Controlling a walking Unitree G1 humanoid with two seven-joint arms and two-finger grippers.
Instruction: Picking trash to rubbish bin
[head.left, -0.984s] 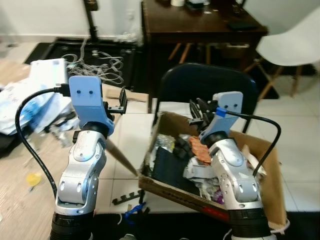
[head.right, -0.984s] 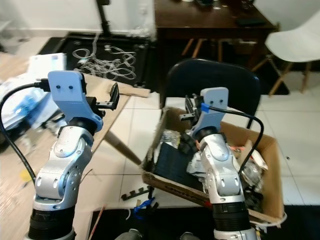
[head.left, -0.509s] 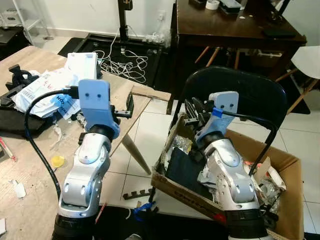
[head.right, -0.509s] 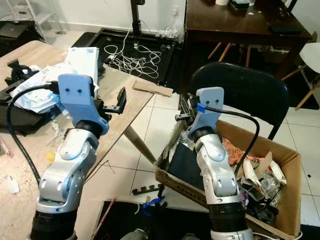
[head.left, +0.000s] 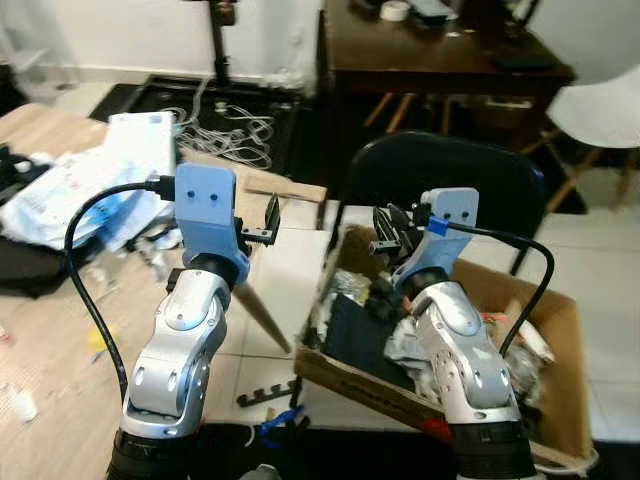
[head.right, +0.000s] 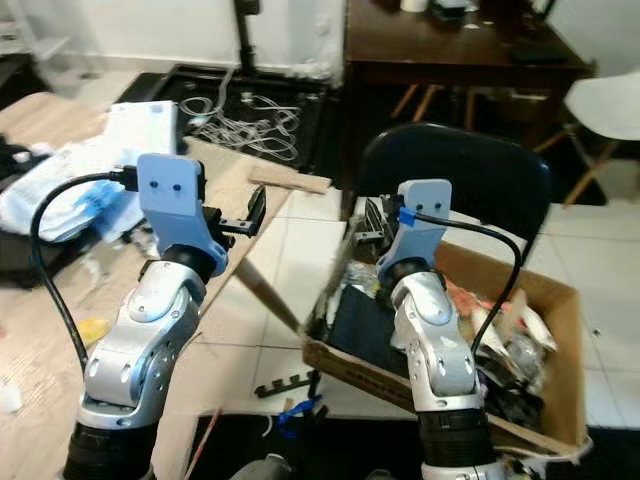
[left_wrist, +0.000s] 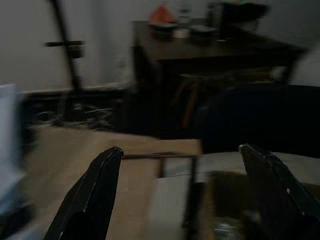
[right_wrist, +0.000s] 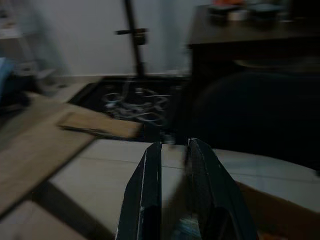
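Both arms are raised in front of the robot. The left claw (head.left: 268, 219) hangs over the edge of the wooden bench (head.left: 60, 330), fingers spread wide and holding nothing. The right claw (head.left: 392, 230) hovers above the far left corner of the cardboard box (head.left: 560, 400), fingers pressed nearly together, empty. The box sits on the seat of a black chair (head.left: 440, 175), stuffed with trash (head.left: 350, 325). More wrappers (head.left: 70, 190) litter the bench.
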